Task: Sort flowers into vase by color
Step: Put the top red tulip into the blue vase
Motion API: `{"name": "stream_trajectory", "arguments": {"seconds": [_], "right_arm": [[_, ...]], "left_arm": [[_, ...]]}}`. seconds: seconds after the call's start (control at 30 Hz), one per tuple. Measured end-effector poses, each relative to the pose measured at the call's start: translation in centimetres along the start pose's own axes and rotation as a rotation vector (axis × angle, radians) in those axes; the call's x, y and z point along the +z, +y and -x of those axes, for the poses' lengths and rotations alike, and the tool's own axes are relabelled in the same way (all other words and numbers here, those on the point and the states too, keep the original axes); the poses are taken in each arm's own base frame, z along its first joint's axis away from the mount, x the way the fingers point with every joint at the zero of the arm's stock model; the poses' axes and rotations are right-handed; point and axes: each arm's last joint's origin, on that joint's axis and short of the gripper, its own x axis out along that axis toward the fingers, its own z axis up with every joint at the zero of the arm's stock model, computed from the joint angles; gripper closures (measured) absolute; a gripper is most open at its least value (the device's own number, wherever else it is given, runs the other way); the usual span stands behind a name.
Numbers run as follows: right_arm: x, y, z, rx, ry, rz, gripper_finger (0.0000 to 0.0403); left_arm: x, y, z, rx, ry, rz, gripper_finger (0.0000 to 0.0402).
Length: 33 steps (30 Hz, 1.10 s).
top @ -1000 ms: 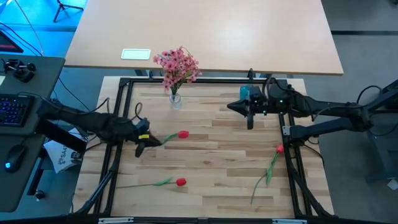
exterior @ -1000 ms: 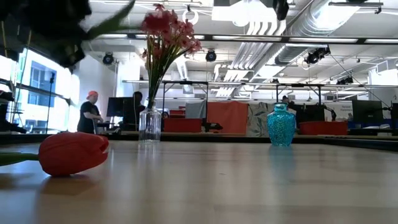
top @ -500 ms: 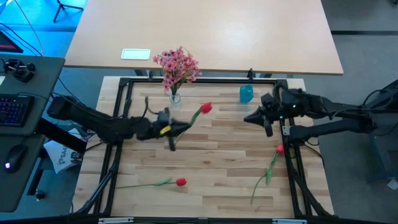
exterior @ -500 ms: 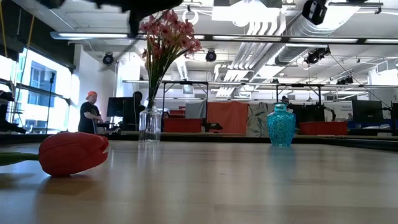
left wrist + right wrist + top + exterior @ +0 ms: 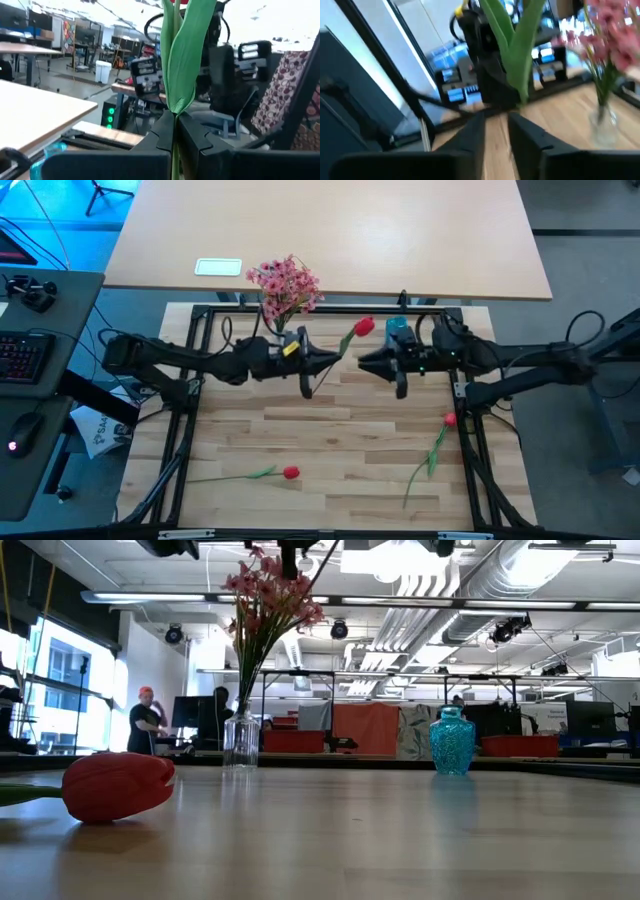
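Observation:
My left gripper (image 5: 322,363) is shut on a red tulip (image 5: 363,326) held above the table's far middle, between the clear vase of pink blossoms (image 5: 283,340) and the teal vase (image 5: 397,332). Its green leaves (image 5: 180,55) rise past the fingers in the left wrist view. My right gripper (image 5: 366,361) is open and faces the left one at a short distance, just in front of the teal vase. Its wrist view shows the gap (image 5: 496,130) between its fingers, with the tulip's leaves (image 5: 520,45) ahead. Two more red tulips lie flat on the table, one (image 5: 290,473) near the front and one (image 5: 449,420) at the right. My left gripper pinches the tulip's green stem (image 5: 174,131) between its two fingers, just below where the leaves spread. The fingers come level from the table's left and lie across the stem. The tulip is lifted clear, slanting with its bloom toward the far right and its stem end (image 5: 308,388) sticking out below.
The low view shows a red tulip bloom (image 5: 118,785) lying close by on the table, with the clear vase (image 5: 242,740) and the teal vase (image 5: 452,742) at the far side. A black frame (image 5: 200,330) borders the table. People stand in the room beyond.
My left gripper has carried the tulip from the table's left middle up and toward the far right, close to the teal vase, and the bloom has swung up with it. My right gripper drew back toward the right edge, then came left again toward the tulip.

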Motion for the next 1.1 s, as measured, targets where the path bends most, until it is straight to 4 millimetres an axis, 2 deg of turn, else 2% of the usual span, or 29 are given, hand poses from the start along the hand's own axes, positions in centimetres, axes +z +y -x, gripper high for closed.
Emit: {"name": "stream_trajectory", "arguments": {"seconds": [0.23,0.37,0.53,0.77,1.1], "right_arm": [[0.6,-0.8,-2.4,0.030,-0.133,-0.001,0.0203],[0.4,-1.5,-3.2,0.028,-0.123,-0.036,0.0170],[0.4,-2.2,-3.7,0.001,-0.140,-0.028,0.0173],[0.9,-2.3,-3.6,0.012,-0.186,-0.023,0.0199],[0.3,-2.6,-5.3,0.031,-0.210,-0.029,0.0230]], "left_arm": [[1.0,0.0,-0.1,-0.004,-0.063,0.006,0.0401],[1.0,0.0,-0.2,0.005,-0.070,0.007,0.0401],[1.0,0.0,-0.1,0.004,-0.070,0.007,0.0401],[1.1,0.2,-0.2,0.016,-0.073,0.005,0.0401],[1.1,0.5,-0.2,0.028,-0.066,-0.030,0.0401]]}}
